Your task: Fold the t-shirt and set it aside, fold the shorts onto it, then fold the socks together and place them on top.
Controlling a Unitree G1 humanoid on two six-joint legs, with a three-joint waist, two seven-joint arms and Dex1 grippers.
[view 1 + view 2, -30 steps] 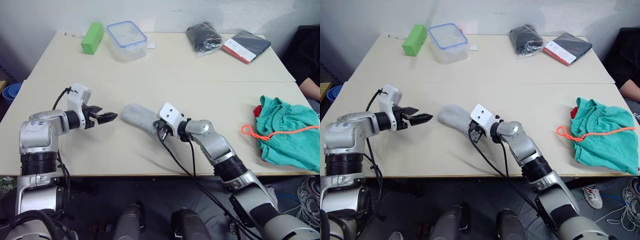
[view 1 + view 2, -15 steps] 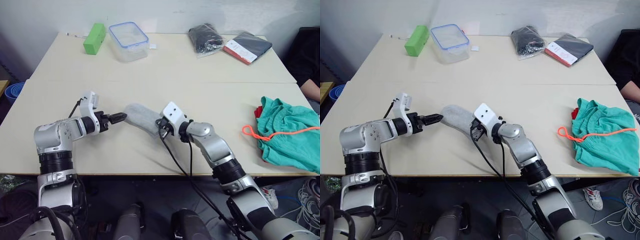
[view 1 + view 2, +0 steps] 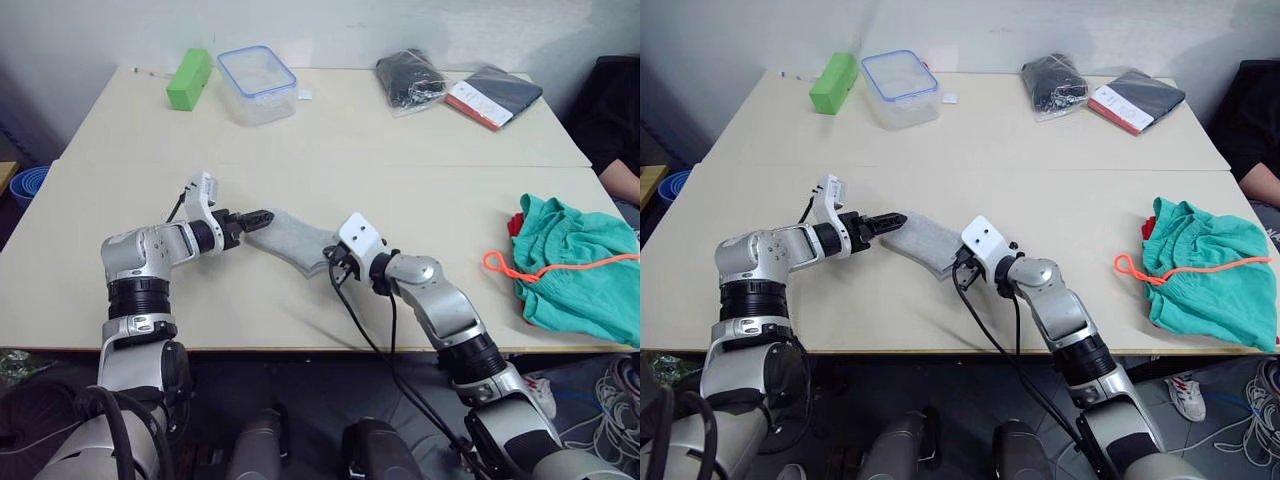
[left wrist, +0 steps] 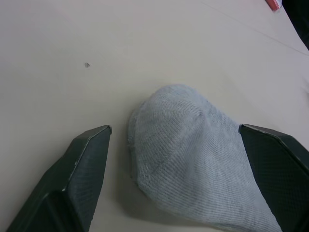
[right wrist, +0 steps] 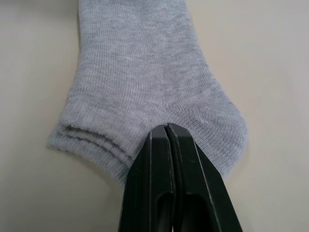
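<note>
The light grey socks (image 3: 292, 239) lie stacked flat on the near table, between my two grippers. My left gripper (image 3: 262, 217) is open, its two fingers either side of the toe end (image 4: 178, 145) and resting near the table. At the cuff end, my right gripper (image 5: 166, 126) is shut on the socks' edge. The teal-green shorts (image 3: 577, 262) with their orange drawstring (image 3: 532, 269) lie bunched at the table's right edge. A sliver of the red t-shirt (image 3: 515, 222) peeks out from under them.
On the far table stand a green box (image 3: 187, 76), a clear lidded container (image 3: 255, 80), a black bag (image 3: 408, 75) and a red and black booklet (image 3: 492, 92). A person's arm (image 3: 622, 176) shows at the right edge. A blue bucket (image 3: 20, 183) sits on the floor, left.
My left gripper has moved right to the socks' toe end and now straddles it. The right gripper, still shut on the cuff, has shifted slightly right and nearer, with the socks.
</note>
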